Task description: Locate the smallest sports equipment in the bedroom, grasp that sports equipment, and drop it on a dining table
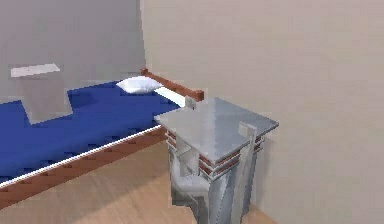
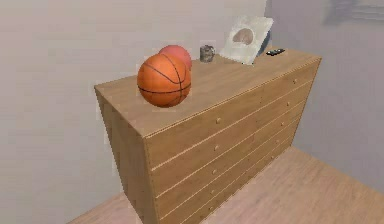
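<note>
An orange basketball and a pinkish-red ball stand on a wooden dresser [image 2: 230, 120] in the arm side view. The basketball [image 2: 164, 79] is large with dark seams. The pinkish-red ball [image 2: 178, 55] shows partly behind it, looking smaller. Farther along the dresser top sit a small grey cup-like thing [image 2: 207, 52], a pale tilted picture or box [image 2: 246, 41] and a small dark flat thing [image 2: 275, 51].
In the forward view a bed [image 1: 70, 125] with a blue cover, a white pillow [image 1: 137, 86] and a brown headboard lies at the left. A grey box [image 1: 42, 92] sits on it. A grey nightstand [image 1: 215, 150] stands close ahead by the beige wall. Wood floor runs below.
</note>
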Controlling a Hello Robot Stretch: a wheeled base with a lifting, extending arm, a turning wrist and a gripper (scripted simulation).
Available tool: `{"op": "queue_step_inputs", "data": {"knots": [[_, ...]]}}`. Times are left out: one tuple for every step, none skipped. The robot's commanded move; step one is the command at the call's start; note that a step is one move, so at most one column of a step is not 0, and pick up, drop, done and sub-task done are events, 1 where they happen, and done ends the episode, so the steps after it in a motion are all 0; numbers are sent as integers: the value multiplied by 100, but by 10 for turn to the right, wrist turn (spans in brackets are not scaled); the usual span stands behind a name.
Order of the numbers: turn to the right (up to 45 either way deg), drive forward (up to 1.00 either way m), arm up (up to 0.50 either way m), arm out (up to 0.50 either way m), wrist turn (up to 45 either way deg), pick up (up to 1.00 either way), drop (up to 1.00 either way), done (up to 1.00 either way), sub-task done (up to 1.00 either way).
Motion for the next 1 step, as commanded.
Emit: {"op": "queue_step_inputs", "data": {"knots": [[0, 0, 38, 0, 0, 0, 0, 0, 0]]}}
